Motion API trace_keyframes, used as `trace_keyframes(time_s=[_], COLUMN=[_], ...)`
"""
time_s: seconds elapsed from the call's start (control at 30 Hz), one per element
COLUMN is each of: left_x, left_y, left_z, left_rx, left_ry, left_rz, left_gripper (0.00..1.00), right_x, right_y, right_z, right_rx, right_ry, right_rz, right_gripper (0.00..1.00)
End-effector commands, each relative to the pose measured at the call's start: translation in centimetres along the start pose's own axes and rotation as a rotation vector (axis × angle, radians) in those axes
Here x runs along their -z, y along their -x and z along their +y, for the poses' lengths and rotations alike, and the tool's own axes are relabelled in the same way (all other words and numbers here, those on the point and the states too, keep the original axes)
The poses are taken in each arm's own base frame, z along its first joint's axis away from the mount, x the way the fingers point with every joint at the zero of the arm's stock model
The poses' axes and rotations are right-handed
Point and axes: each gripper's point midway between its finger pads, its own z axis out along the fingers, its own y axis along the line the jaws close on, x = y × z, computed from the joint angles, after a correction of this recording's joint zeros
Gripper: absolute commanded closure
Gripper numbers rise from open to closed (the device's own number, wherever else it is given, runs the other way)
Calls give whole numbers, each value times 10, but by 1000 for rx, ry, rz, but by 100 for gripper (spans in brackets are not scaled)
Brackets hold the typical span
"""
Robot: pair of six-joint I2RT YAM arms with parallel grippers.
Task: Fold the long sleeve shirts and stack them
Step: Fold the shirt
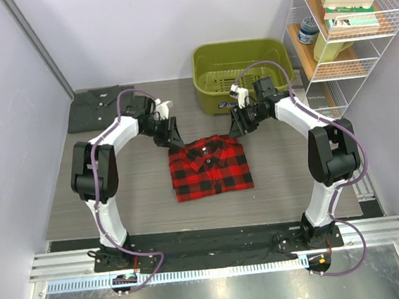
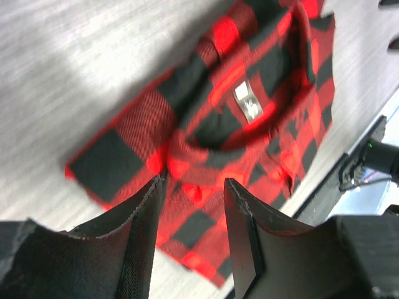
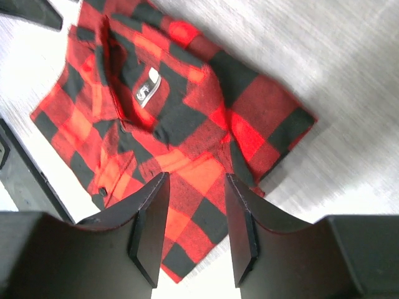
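Top external has the plaid shirt [image 1: 210, 166] folded at the middle of the table [image 1: 140, 197], with the grey shirt [image 1: 95, 106] folded in the far-left corner — only this view catches it. The left gripper [image 1: 170, 135] and right gripper [image 1: 239, 126] hover at the plaid's far corners. The wrist views go closer — both sets of fingers [image 3: 149, 224] are partly apart with nothing between them, and the white label [image 2: 248, 103] shows inside the collar.

Top view: bright, even, lit from overhead, sharp all over, only faint soft shadows under arms [image 1: 108, 151] on table [image 1: 147, 197]. Dull glare on steel strip [image 1: 214, 296] at bottom. Left wrist: kinda smeary, plaid shirt [image 2: 206, 143] soft, label [image 2: 248, 103] fuzzy. Right wrist: crisper, but table blown out white near lower edge. Near fingers [image 3: 149, 224] dark, barely any detail.
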Motion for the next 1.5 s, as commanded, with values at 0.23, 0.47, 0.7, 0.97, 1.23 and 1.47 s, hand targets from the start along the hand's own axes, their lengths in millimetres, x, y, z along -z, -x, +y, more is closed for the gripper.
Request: trace_keyframes(time_s=[0.23,0.47,0.7,0.97,1.23,1.47], left_x=[-34,-31,-43,-15,56,21], left_y=[24,47,57,77,3,-104], left_z=[6,-17,3,15,-68,-95], left_rx=[-28,-139,-178,-137,16,200], left_ry=[92,91,201,144,-304,-472], left_rz=[-11,-40,-24,-108,-113,162], left_gripper=[62,100,100,65,47,50], right_x=[-6,-11,-16,2,-10,-31], right_y=[-39,-57,-55,-26,-32,-81], right_z=[0,-1,-5,19,96,117], right_rx=[-40,-75,-86,-28,48,-92], right_ry=[-14,-5,-13,38,236,362], right_rz=[66,97,97,10,-19,100], right_gripper=[54,54,54,53,55,61])
